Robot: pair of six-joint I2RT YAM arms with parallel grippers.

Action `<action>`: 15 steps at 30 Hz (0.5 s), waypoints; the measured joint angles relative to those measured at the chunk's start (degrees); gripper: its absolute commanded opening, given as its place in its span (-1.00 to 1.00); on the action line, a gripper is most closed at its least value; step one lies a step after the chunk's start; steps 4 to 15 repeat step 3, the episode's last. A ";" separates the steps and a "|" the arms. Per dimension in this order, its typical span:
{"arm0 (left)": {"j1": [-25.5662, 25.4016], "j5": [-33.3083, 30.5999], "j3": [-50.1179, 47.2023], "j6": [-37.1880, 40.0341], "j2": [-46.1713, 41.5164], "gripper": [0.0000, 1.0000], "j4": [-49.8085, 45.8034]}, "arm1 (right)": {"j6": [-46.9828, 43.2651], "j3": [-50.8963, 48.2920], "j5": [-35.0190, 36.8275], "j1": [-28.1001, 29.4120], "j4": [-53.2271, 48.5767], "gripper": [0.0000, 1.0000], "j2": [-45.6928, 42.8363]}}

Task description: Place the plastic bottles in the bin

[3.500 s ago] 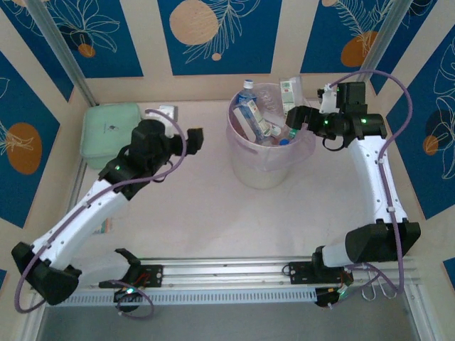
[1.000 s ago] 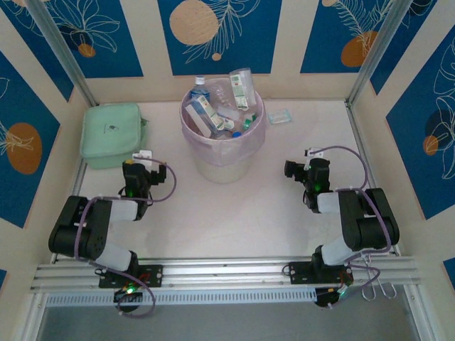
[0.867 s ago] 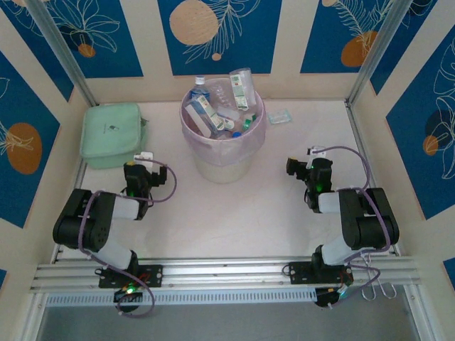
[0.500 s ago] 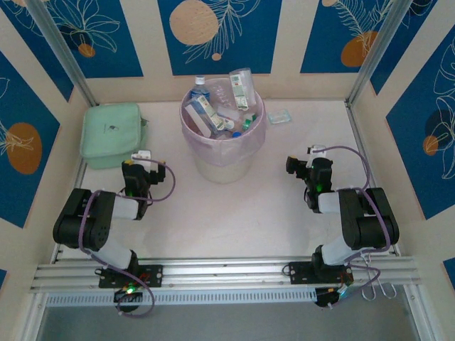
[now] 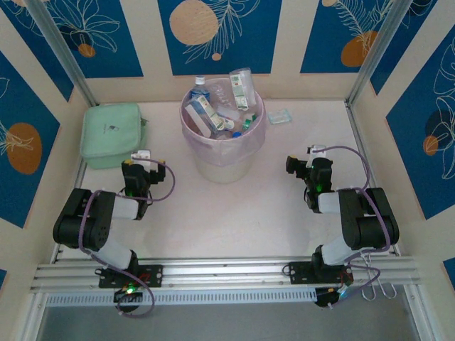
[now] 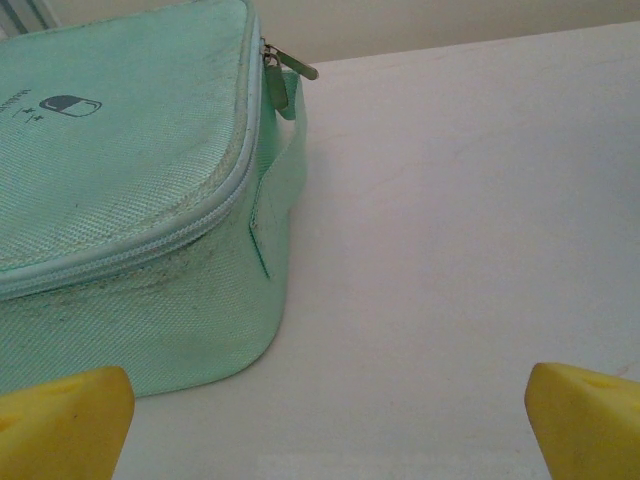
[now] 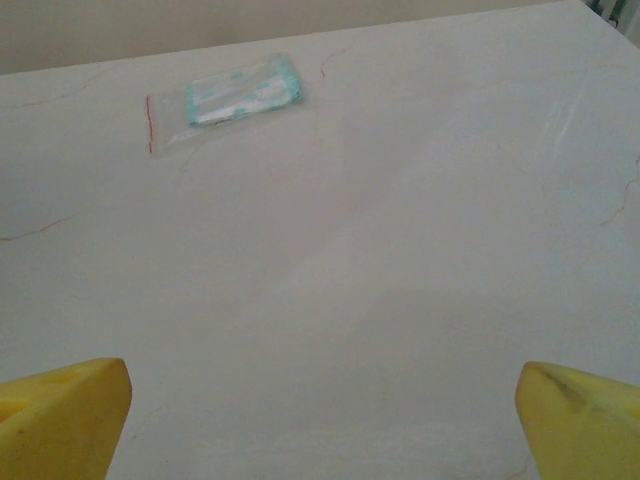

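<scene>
Pale and faintly veined, the surface (image 5: 227, 213) starts at a metal rail (image 5: 227, 273) along the near edge, where both arms are bolted. The left arm (image 5: 99, 220) sits folded on the left side and the right arm (image 5: 355, 220) folded on the right, well apart, each pointing toward the far wall. The left jaws are spread wide with nothing between them; in the left wrist view their yellow fingertips (image 6: 60, 420) sit at the bottom corners over bare surface. The right jaws are spread just as wide and grip nothing, and their own yellow tips (image 7: 585, 420) frame more bare surface. Just beyond the left jaws lies a mint-green zipped pouch (image 5: 110, 135) with its side strap and zip pull turned toward the middle. Farther back, between the two arms, the bin (image 5: 224, 167) stands upright, and the plastic bottles (image 5: 217, 106) are heaped inside it, a few poking above the rim. To its right, apart from it, a small clear packet (image 5: 281, 116) lies flat. Behind stand cream walls (image 5: 213, 35) with blue panels.
</scene>
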 measured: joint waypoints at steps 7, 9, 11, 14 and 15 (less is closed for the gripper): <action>0.00 0.00 0.00 0.00 0.00 1.00 0.00 | 0.00 0.00 -0.09 0.00 0.00 0.98 0.00; 0.00 0.00 0.00 0.00 0.00 1.00 0.00 | 0.00 0.00 -0.09 0.00 0.00 0.98 0.00; 0.00 0.00 0.00 0.00 0.00 1.00 0.00 | 0.00 0.00 -0.09 0.00 0.00 0.98 0.00; 0.00 0.00 0.00 0.00 0.00 1.00 0.00 | 0.00 0.00 -0.09 0.00 0.00 0.98 0.00; 0.00 0.00 0.00 0.00 0.00 1.00 0.00 | 0.00 0.00 -0.09 0.00 0.00 0.98 0.00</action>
